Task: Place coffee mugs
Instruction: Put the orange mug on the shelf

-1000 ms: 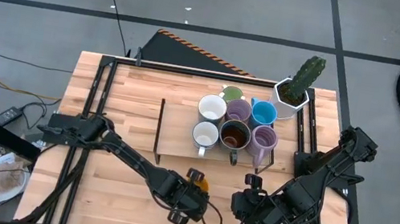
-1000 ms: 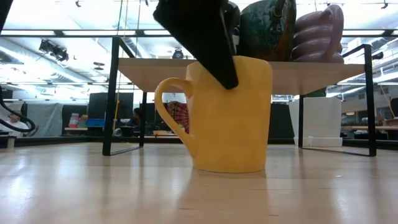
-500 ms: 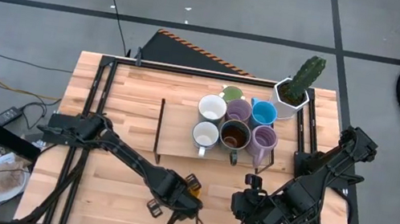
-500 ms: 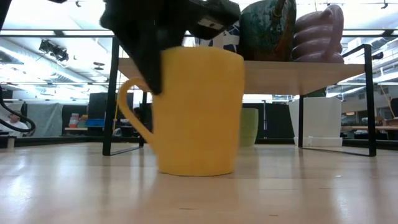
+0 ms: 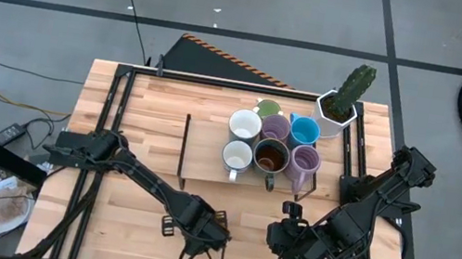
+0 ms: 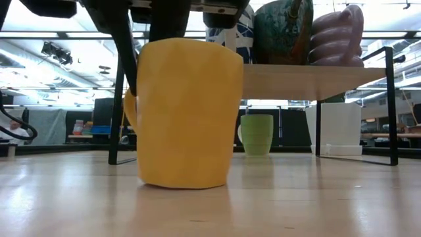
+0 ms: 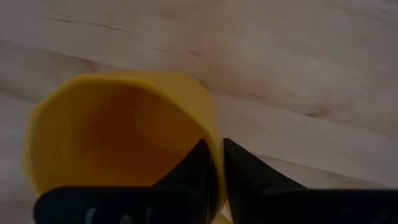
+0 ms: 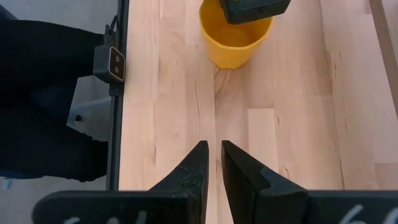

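My left gripper [image 5: 200,228] is near the table's front middle, shut on the rim of the orange-yellow mug [image 6: 184,112]. The mug also shows in the left wrist view [image 7: 118,124] and the right wrist view [image 8: 236,40]; in the high view the gripper hides it. My right gripper [image 5: 283,242] is slightly open and empty, to the right of the mug. Two white, two lavender and a dark brown mug stand on the wooden shelf [image 5: 204,149], with the blue mug [image 5: 304,130] at its far right. The green mug [image 6: 256,135] stands on the table behind the shelf. My left gripper pinches the mug's wall at the rim [image 7: 214,134], one finger inside the mug and one outside. The fingers [image 6: 125,39] come from above, pointing down. The mug stands about upright with its base at the table top; I cannot tell whether it rests there.
The shelf stands on dark metal legs [image 6: 118,99] at the table's middle and far right. A white faceted pot with a green cactus [image 5: 336,109] stands at the far right corner. Bare wood lies to the left of the shelf and along the front edge.
My left gripper has carried the mug toward the table's left and near edges, keeping hold of it. Gripper and mug have turned about, so the handle, once plain at the side in the low view, now shows only a little. The green mug behind has come into view.
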Controlling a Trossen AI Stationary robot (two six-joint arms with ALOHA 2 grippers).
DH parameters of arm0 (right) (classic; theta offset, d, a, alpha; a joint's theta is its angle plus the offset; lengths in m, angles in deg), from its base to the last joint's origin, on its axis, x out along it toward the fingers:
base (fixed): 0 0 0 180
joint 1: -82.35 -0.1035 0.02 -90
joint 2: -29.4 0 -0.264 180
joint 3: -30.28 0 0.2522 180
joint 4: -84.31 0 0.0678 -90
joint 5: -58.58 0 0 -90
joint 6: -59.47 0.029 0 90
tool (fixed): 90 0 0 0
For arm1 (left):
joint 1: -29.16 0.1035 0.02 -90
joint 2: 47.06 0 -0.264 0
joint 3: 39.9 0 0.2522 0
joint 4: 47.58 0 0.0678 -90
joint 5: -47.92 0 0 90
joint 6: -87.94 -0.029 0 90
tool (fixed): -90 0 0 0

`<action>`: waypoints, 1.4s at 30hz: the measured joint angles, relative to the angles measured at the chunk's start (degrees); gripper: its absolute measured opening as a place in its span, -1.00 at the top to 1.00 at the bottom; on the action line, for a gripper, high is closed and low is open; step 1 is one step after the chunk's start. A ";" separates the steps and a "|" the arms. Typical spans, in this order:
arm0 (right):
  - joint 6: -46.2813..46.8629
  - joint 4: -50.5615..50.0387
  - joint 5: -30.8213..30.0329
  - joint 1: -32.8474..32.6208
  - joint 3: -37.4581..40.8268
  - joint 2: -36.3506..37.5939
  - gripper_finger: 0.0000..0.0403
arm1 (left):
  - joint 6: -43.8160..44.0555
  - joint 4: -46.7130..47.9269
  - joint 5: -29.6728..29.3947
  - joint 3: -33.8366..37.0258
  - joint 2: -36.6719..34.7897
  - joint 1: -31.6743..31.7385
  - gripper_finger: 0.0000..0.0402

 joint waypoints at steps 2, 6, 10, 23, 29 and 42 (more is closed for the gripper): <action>0.02 0.00 -0.09 -0.01 0.00 0.00 0.75 | 0.72 0.15 0.02 0.00 0.00 -0.12 0.77; 0.02 0.00 -0.15 -0.01 0.00 0.00 0.75 | 2.22 1.55 -0.12 -0.08 -0.17 -0.79 0.59; 0.00 0.00 -0.15 -0.01 0.00 0.00 0.75 | 7.07 1.90 -1.71 -0.09 -0.26 -1.57 0.31; 0.19 0.00 -0.39 0.00 0.00 0.00 0.75 | 42.98 2.20 -0.93 -6.12 -0.44 -0.60 -0.06; 0.21 0.02 -0.38 -0.05 0.00 0.00 0.75 | 59.96 -1.51 0.36 -5.66 -0.31 0.07 0.00; 0.24 0.02 -0.37 -0.05 0.00 0.00 0.75 | 78.40 -13.52 -0.47 -5.55 1.28 -0.37 0.12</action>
